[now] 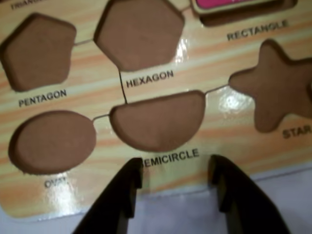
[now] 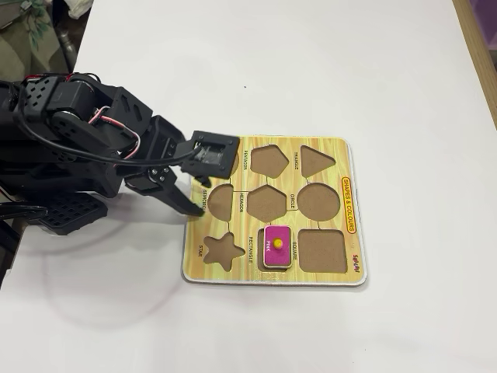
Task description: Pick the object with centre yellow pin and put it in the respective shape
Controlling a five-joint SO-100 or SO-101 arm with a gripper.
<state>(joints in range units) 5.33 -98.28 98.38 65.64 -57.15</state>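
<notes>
The object with centre yellow pin (image 2: 277, 246), a pink rectangular piece with a yellow knob, lies askew on top of the respective shape (image 1: 243, 18), not seated in it: the cut-out labelled RECTANGLE on the yellow puzzle board (image 2: 314, 280). In the wrist view only its pink lower edge (image 1: 234, 4) shows at the top, with a strip of brown cut-out below it. My gripper (image 1: 175, 168) is open and holds nothing. It hovers over the board's edge by the SEMICIRCLE label. In the fixed view the gripper (image 2: 199, 198) is at the board's left side, apart from the piece.
The board's other cut-outs stand bare: pentagon (image 1: 39, 51), hexagon (image 1: 139, 31), semicircle (image 1: 158, 122), oval (image 1: 51, 141), star (image 1: 275, 85) and the square (image 2: 321, 250). White table (image 2: 311, 62) surrounds the board. The arm's body (image 2: 70, 148) fills the left side.
</notes>
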